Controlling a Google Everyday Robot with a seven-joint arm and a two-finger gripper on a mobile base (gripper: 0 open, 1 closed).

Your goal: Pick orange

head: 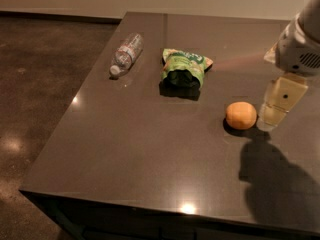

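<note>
view: single | high, angled down over table (145,149) | jaws at right edge

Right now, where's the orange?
In the camera view, the orange sits on the right side of the table, just left of the gripper, with the bag farther back and left.

Pale gripper (270,121) at the far right, low, pointing steeply down beneath the white wrist (300,49).
</note>
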